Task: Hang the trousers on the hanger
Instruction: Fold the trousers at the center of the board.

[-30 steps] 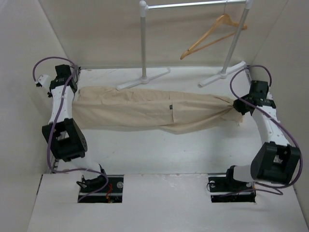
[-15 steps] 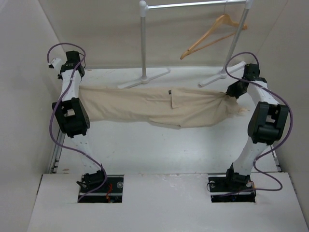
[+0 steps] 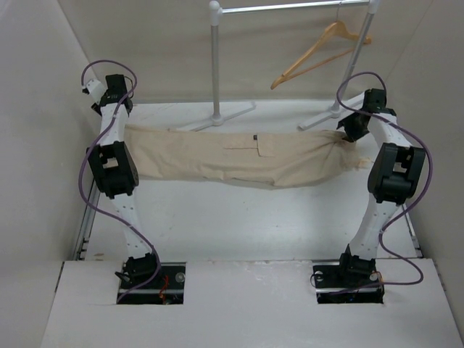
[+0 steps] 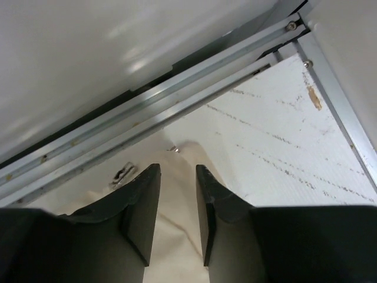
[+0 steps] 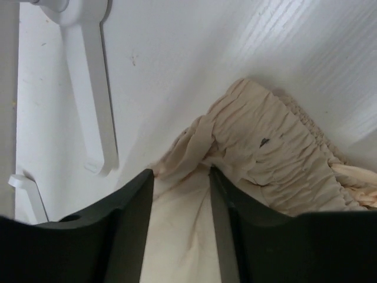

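The trousers (image 3: 232,156) lie stretched in a long band between the two arms at the far part of the counter (image 3: 239,217), with a pocket flap (image 3: 262,147) facing up. The left arm (image 3: 110,170) stands tall, and the left jaws are opening above the left end of the cloth. In the left wrist view the beige fabric (image 4: 177,236) shows through the narrow gap between them, near the metal rail (image 4: 147,118) at the counter's edge. The right arm (image 3: 395,170) is raised as well, and the right jaws are open above the gathered, puckered end (image 5: 265,159) of the trousers. The wooden hanger (image 3: 319,52) hangs from the white rack (image 3: 215,65) behind, well apart from the cloth.
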`<state>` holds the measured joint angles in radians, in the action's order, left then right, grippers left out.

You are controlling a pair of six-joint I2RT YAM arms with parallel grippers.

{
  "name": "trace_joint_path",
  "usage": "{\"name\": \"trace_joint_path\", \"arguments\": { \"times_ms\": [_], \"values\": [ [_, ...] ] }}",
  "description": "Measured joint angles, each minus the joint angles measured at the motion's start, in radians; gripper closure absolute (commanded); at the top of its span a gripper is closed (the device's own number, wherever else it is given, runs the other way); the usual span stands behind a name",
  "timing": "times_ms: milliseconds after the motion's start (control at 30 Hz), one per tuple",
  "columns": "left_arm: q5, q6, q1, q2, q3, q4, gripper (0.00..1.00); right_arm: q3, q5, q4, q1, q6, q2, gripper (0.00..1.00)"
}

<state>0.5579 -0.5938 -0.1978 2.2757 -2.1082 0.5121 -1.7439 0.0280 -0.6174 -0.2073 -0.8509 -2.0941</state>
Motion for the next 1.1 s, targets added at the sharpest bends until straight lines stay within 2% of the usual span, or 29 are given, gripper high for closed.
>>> {"name": "trace_joint_path", "arguments": {
  "times_ms": [133,233,300,333,400,433,467,500,567,667,733,967,1033,1100],
  "values": [
    [-0.008,0.01,0.002,-0.063,0.094,-0.048,0.54,0.043,-0.018,0.01,0.006,0.018,0.058,0.33],
    [-0.012,0.004,0.016,-0.173,0.232,-0.064,0.52,0.155,-0.035,0.033,0.013,0.036,0.182,0.32],
    [-0.017,-0.01,0.044,-0.261,0.333,-0.084,0.52,0.252,-0.046,0.064,0.019,0.044,0.288,0.39],
    [-0.023,-0.018,0.065,-0.307,0.385,-0.098,0.52,0.307,-0.051,0.082,0.021,0.045,0.345,0.47],
    [-0.042,-0.04,0.118,-0.388,0.482,-0.127,0.53,0.415,-0.058,0.125,0.026,0.047,0.445,0.73],
    [-0.058,-0.053,0.142,-0.417,0.522,-0.14,0.53,0.475,-0.061,0.148,0.028,0.043,0.489,0.79],
    [-0.076,-0.064,0.164,-0.432,0.55,-0.15,0.53,0.532,-0.063,0.166,0.032,0.039,0.526,0.8],
    [-0.097,-0.076,0.184,-0.438,0.573,-0.161,0.53,0.576,-0.064,0.178,0.032,0.034,0.549,0.79],
    [-0.144,-0.098,0.199,-0.421,0.602,-0.177,0.54,0.651,-0.06,0.195,0.032,0.027,0.563,0.71],
    [-0.198,-0.125,0.18,-0.359,0.612,-0.184,0.54,0.713,-0.033,0.216,0.032,0.028,0.538,0.48],
    [-0.223,-0.137,0.152,-0.315,0.616,-0.188,0.54,0.727,-0.014,0.229,0.032,0.031,0.518,0.44],
    [-0.256,-0.157,0.045,-0.261,0.676,-0.19,0.54,0.733,0.01,0.289,0.029,0.035,0.448,0.47],
    [-0.256,-0.157,0.018,-0.26,0.689,-0.19,0.54,0.733,0.013,0.294,0.025,0.035,0.408,0.54],
    [-0.255,-0.154,-0.003,-0.26,0.694,-0.191,0.54,0.733,0.014,0.293,0.019,0.035,0.369,0.68]
  ]
}}
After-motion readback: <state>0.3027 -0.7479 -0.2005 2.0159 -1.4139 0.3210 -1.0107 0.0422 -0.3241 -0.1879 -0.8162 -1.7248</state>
